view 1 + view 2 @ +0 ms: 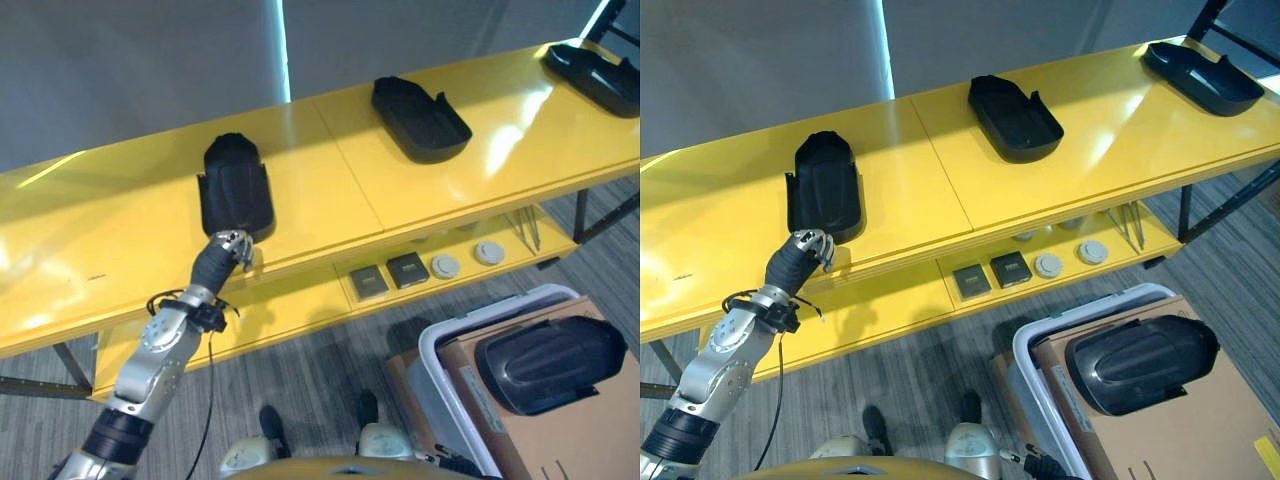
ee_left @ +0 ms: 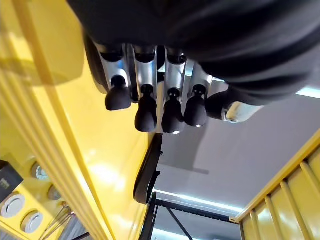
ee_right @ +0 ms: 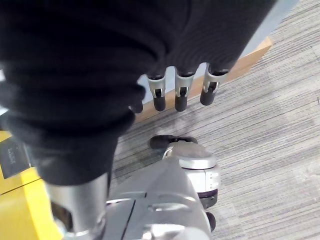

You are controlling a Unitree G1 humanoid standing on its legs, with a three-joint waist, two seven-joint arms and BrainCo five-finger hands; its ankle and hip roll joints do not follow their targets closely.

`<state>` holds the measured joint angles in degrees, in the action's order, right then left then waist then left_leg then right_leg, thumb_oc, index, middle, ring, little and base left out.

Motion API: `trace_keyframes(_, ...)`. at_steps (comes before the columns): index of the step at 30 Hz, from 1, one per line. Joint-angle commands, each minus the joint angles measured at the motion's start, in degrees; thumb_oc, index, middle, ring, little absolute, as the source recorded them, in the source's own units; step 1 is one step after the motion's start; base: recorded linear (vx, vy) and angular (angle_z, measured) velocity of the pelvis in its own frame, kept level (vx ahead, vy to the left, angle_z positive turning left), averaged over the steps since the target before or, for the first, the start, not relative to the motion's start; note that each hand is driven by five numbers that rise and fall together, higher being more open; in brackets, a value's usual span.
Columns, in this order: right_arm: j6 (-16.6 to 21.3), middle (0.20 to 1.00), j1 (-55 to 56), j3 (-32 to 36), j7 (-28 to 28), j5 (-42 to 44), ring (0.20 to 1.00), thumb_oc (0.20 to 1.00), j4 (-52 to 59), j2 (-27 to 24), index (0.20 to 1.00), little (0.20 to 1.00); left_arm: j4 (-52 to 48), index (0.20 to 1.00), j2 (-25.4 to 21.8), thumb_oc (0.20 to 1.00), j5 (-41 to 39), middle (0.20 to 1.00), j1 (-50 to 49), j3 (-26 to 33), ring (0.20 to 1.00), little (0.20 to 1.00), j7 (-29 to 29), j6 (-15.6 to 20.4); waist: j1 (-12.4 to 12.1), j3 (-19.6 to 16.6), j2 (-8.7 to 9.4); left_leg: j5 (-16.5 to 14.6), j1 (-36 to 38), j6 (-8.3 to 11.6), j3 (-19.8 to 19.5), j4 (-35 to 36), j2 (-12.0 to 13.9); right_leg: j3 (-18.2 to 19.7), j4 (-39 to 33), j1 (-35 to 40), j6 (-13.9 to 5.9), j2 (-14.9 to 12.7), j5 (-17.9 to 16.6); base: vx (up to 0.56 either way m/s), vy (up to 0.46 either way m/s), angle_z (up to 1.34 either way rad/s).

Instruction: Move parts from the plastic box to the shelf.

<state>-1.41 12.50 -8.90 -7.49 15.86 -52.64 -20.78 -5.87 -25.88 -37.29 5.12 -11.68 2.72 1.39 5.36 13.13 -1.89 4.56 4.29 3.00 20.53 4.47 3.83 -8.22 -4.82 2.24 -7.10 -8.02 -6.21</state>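
While left hand (image 1: 233, 247) moves, part (image 1: 236, 186) shelved

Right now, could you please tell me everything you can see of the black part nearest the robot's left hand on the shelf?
The black part is a matte, plastic-looking shell, narrower and angular at its far end and broad and rounded at its near end, with raised side walls. It lies flat on the yellow shelf's top, its near end close to the front edge, apart from the other black parts further along. The left hand is just below that near end, fingers closing; whether they touch it is unclear.
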Motion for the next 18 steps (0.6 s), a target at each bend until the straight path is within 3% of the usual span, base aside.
trace_keyframes(1,-0.05,1.0,0.84,-2.53,-1.56,-1.01,1.0,1.0,0.42,0.14,1.0,1.0,5.85,0.2,0.06,0.2,4.31,0.2,5.26,-0.71,0.2,0.2,-5.18,5.84,0.65,-1.29,1.98,-2.9,-1.44,2.14,-1.7,-5.64,6.15,1.5,3.59,-1.75,-4.45,-4.45,0.27,0.04,-0.014,-0.06)
trace_keyframes(4,-0.72,1.0,0.36,-3.37,-1.86,-1.67,1.0,1.0,0.96,-0.14,1.0,1.0,11.45,0.2,1.19,0.2,4.74,0.2,9.32,-1.9,0.2,0.2,-7.27,6.12,1.97,-1.31,2.23,-2.97,-1.05,2.19,-0.86,-5.77,6.46,2.41,3.81,-1.99,-4.37,-4.21,0.37,0.02,-0.009,-0.17)
trace_keyframes(18,-1.68,1.0,0.28,-3.13,-1.95,-2.93,1.0,1.0,1.98,-0.76,1.0,1.0,19.05,0.2,4.32,0.2,6.4,0.2,12.11,-2.42,0.2,0.2,-11.22,5.24,3.81,-0.79,2.42,-3.23,-0.29,2.38,0.14,-6.32,6.76,3.5,3.76,-1.66,-4.2,-3.97,0.54,0.01,-0.003,-0.07)
